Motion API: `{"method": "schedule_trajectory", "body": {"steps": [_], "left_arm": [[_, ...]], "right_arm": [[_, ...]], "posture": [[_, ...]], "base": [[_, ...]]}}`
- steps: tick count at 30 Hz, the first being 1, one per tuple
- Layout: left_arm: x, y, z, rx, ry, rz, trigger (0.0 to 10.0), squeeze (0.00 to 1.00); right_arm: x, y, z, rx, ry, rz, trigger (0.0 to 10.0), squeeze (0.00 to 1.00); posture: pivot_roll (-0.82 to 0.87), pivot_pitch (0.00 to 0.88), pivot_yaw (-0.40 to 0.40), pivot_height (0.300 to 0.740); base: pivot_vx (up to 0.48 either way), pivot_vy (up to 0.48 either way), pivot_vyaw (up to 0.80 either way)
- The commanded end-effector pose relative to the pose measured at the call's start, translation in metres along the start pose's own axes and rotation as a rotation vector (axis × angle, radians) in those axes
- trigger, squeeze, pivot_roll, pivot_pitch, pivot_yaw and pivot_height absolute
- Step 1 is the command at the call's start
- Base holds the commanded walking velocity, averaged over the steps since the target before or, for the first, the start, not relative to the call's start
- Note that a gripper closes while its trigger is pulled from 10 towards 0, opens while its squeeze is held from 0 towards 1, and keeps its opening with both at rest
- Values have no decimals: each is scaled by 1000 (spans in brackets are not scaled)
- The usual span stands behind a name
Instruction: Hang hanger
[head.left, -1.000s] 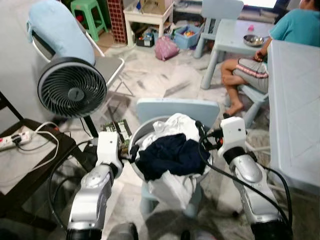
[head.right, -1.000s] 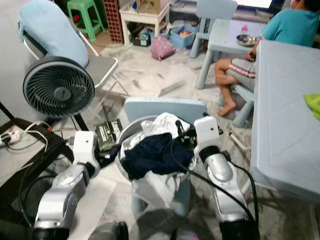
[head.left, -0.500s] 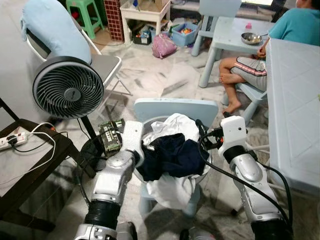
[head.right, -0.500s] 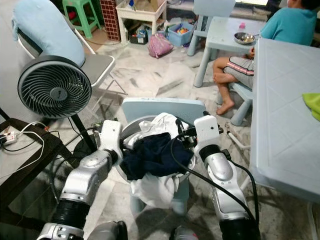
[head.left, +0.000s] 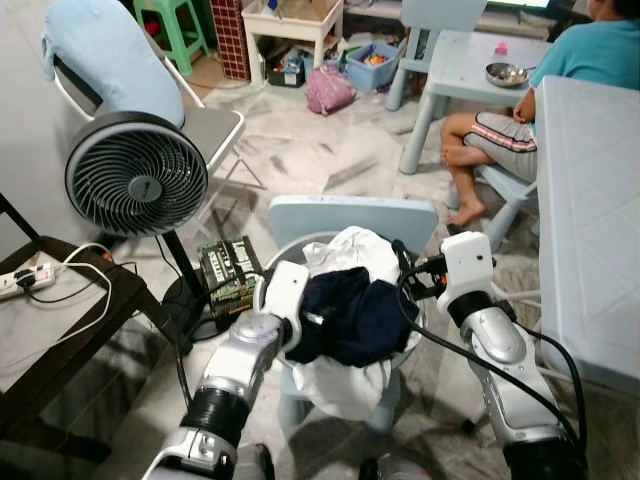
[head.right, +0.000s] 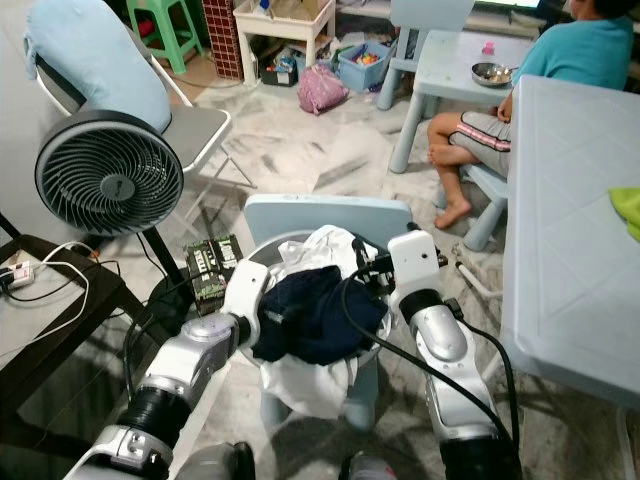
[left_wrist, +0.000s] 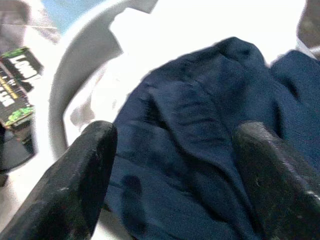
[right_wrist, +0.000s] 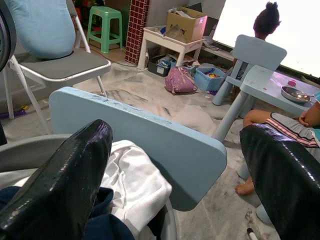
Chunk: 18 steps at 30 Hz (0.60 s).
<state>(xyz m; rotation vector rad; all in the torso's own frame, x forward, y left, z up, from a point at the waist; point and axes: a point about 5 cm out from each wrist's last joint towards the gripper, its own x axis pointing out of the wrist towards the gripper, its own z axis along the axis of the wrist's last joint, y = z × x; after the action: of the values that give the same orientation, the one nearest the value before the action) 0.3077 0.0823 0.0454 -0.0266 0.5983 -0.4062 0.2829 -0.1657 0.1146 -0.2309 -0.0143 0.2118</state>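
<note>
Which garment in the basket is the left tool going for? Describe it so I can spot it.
Find the pale blue chair in front of the robot; a white laundry basket sits on it. The dark navy garment lies on top of the pile, under the open left tool, the only dark piece among white clothes.

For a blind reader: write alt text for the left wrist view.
The left end effector, fingers open, hovers close over a dark blue garment lying on white laundry in a white basket.
</note>
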Motion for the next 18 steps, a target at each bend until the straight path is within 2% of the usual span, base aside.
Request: {"method": "schedule_trajectory", "body": {"steps": [1, 2, 3, 4, 5, 6, 9, 11, 18], "left_arm": [[1, 3, -2, -11, 7, 16, 0, 0], [2, 6, -3, -17, 13, 33, 2314, 0], [2, 7, -3, -41, 17, 37, 10000, 0], [3, 6, -3, -103, 17, 42, 10000, 0], [3, 6, -3, -103, 17, 42, 10000, 0], [4, 5, -2, -160, 13, 39, 10000, 0], [6, 2, -2, -229, 18, 24, 10000, 0], [9, 2, -4, -214, 30, 20, 10000, 0], [16, 0, -7, -339, 62, -14, 10000, 0]], "right_arm": [[0, 0, 5, -7, -17, 8, 10000, 0], [0, 0, 5, -8, -17, 8, 10000, 0], [0, 0, 5, -8, -17, 7, 10000, 0], [0, 0, 5, -7, -17, 7, 10000, 0], [0, 0, 5, -7, -17, 7, 10000, 0], [0, 0, 5, -7, -17, 6, 10000, 0], [1, 2, 5, -7, -18, 10, 10000, 0], [3, 4, 6, -6, -22, 16, 10000, 0], [1, -2, 8, -18, -26, 4, 10000, 0]], "posture": [[-37, 76, 6, 740], [-38, 77, 7, 740], [-37, 77, 8, 740], [-37, 77, 8, 740], [-37, 77, 8, 740], [-37, 77, 8, 740], [-37, 77, 8, 740], [-27, 72, 3, 740], [-45, 71, 8, 740]], "base": [[0, 0, 0], [0, 0, 0], [0, 0, 0], [0, 0, 0], [0, 0, 0], [0, 0, 0], [0, 0, 0], [0, 0, 0], [0, 0, 0]]}}
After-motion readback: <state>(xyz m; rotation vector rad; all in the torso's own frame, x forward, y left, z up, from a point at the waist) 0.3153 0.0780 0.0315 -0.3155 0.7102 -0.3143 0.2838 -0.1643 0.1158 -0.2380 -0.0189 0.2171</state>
